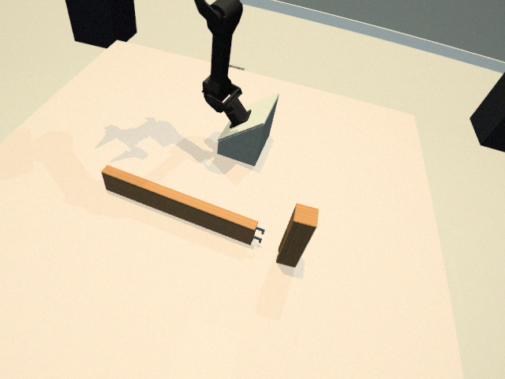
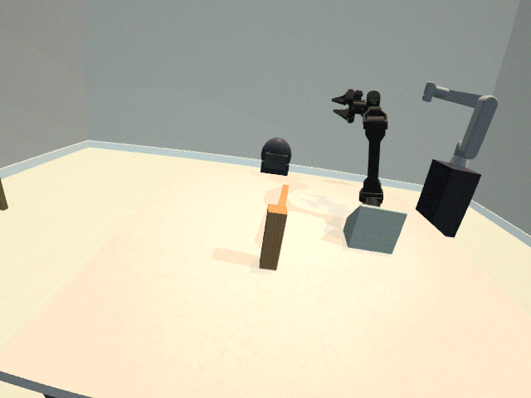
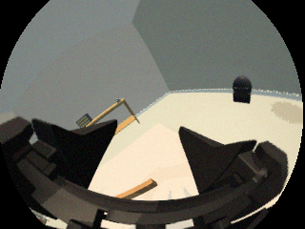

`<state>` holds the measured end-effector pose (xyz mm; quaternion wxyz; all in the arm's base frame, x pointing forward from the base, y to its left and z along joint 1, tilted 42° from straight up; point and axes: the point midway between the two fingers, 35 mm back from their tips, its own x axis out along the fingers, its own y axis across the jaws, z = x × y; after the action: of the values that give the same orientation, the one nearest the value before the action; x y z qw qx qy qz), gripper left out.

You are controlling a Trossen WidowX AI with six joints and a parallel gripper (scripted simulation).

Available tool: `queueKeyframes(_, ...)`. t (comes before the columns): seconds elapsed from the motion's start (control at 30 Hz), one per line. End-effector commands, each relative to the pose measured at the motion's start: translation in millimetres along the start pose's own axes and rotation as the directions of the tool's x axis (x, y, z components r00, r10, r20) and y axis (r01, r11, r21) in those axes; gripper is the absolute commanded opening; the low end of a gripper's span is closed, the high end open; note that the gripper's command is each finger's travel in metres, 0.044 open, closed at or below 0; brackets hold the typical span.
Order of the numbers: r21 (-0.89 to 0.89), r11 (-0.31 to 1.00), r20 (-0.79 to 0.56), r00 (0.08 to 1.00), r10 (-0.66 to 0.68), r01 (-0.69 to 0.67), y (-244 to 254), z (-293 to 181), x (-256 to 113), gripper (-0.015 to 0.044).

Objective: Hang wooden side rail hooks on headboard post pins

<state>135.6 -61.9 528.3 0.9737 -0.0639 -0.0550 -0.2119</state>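
The wooden side rail (image 1: 177, 200) (image 2: 284, 195) (image 3: 139, 189) lies flat along the table, apart from the post. Two small steel hooks (image 1: 260, 230) stick out of its end toward the headboard post in the top view. The headboard post (image 1: 298, 242) (image 2: 273, 240) stands upright on the table, a short gap beyond the hooks. Its slot faces the rail, and the pins inside cannot be made out. My gripper (image 2: 333, 105) (image 3: 149, 126) is open and empty, raised high above the table and well away from rail and post. It is outside the top view.
The arm rises from a grey wedge-shaped block (image 1: 244, 148) (image 2: 375, 231) beside the rail. A dark domed object (image 2: 275, 156) (image 3: 241, 89) stands beyond the table. A grey robot arm (image 2: 481, 123) on a black box (image 2: 447, 199) stands at the right in the exterior view.
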Motion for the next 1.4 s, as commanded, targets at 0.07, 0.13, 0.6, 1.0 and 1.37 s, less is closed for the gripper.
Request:
queueKeyframes(0.07,-0.022,0.999,0.040,0.998,0.043,-0.042,0.4,2.2,-0.5,0.0440)
queueKeyframes(0.13,-0.013,0.995,0.096,0.991,0.098,-0.097,-10.3,3.2,-0.1,0.0440)
queueKeyframes(0.6,0.142,0.921,0.405,0.871,0.280,-0.362,-78.3,-33.4,54.2,0.0440)
queueKeyframes(1.0,0.310,0.828,0.452,0.838,0.305,-0.468,-75.2,-105.3,129.4,0.0440)
queueKeyframes(1.37,0.460,0.776,0.359,0.890,0.282,-0.432,-9.7,-224.4,206.4,0.0440)
